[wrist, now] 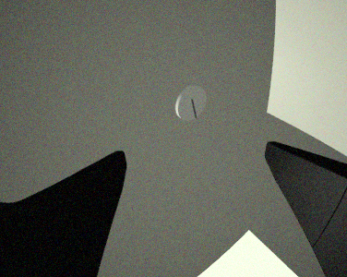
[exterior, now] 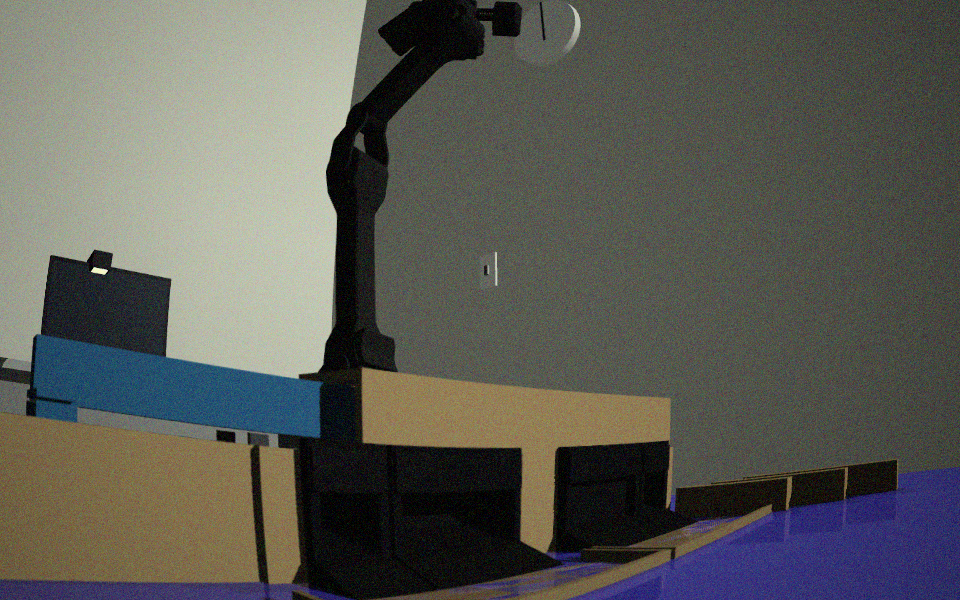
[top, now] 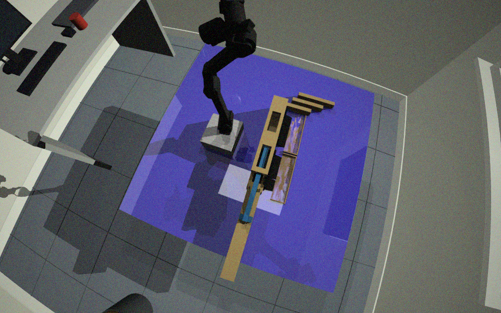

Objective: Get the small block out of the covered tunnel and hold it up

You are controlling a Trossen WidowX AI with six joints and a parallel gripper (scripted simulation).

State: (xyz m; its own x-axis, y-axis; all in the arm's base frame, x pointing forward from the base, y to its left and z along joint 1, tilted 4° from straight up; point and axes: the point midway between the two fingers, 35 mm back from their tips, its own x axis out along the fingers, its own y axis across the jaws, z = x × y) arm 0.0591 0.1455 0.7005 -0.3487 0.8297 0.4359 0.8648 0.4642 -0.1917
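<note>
The wood-coloured covered tunnel (top: 269, 137) (exterior: 446, 409) lies beside the arm's base, with two windows in its top and openings in its side. A long blue handle (top: 251, 198) (exterior: 170, 380) sticks out of one end over a wood-coloured rail (top: 234, 252) (exterior: 96, 506). Blue also shows through the top window nearer that end; the other top window looks dark. I cannot make out the block in any view. My gripper (wrist: 197, 153) is open and empty in the wrist view, facing a wall, high above and away from the tunnel. Its fingertips are not clear in the top and exterior views.
Dark ramps (top: 283, 134) (exterior: 461, 547) slope from the tunnel's side openings to a shallow wood-edged trough (top: 289, 155) (exterior: 625, 553). Three loose wooden bars (top: 316, 99) (exterior: 872, 478) lie near the tunnel's far end. The arm's base stands on a grey block (top: 214, 135).
</note>
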